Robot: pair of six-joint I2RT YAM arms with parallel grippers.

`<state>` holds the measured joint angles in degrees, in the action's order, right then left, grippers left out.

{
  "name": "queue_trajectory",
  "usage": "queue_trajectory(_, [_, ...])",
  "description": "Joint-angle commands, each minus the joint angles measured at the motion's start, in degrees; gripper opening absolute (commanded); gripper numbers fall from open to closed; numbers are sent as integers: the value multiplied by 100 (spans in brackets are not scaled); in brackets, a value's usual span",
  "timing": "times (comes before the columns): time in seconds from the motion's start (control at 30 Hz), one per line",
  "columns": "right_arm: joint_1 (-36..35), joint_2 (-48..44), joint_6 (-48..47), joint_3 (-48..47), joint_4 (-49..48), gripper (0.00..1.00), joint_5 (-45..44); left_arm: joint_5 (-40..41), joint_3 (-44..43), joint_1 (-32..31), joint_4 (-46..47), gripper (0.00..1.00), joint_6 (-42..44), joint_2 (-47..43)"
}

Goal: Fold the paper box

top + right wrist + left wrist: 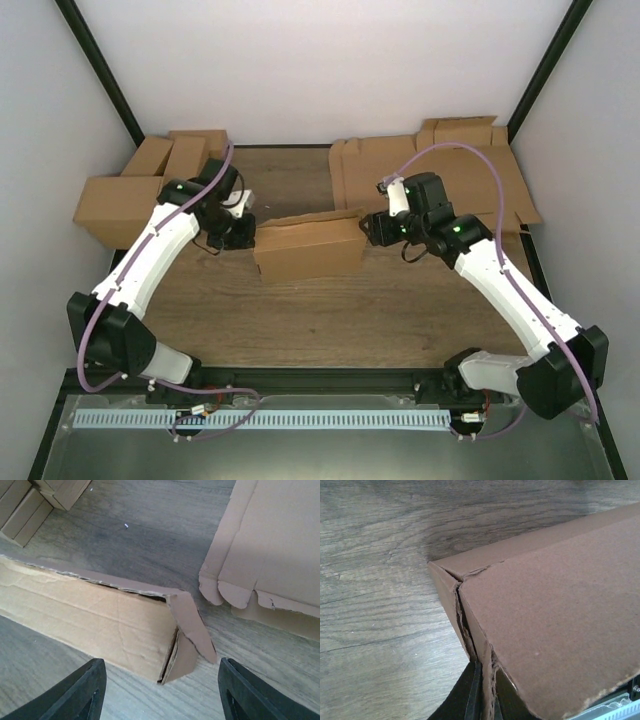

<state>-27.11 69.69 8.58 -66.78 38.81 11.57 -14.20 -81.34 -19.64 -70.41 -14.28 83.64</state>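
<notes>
The paper box (308, 246) is a plain brown cardboard piece, partly folded, standing on the wooden table between the two arms. My left gripper (240, 232) is at its left end, shut on a cardboard wall edge of the box (490, 690) at the corner. The box fills the right half of the left wrist view (555, 615). My right gripper (372, 228) is at the box's right end, open and empty. In the right wrist view its fingers (80, 690) stand wide apart on either side of the box's right end (175, 650), where a side flap leans outward.
A pile of flat brown cardboard sheets (440, 170) lies at the back right and shows in the right wrist view (270, 545). A cluster of brown cartons (140, 185) stands at the back left. White walls enclose the table (300, 320).
</notes>
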Motion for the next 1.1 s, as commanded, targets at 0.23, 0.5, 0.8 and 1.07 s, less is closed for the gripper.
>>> queue_trajectory(0.23, [31, 393, -260, 277, -1264, 53, -1017, 67, -180, 12, -94, 4, 205, 99])
queue_trajectory(0.5, [31, 669, -457, 220, -1244, 44, -809, 75, -216, 11, -95, 4, 224, 152])
queue_trajectory(0.8, [31, 996, -30, -773, 13, 7, -406, 135, -238, 7, -49, 4, 118, 134])
queue_trajectory(1.07, [31, 1561, 774, -1916, 1629, 1, 119, 180, -198, 9, 43, 4, 58, 74])
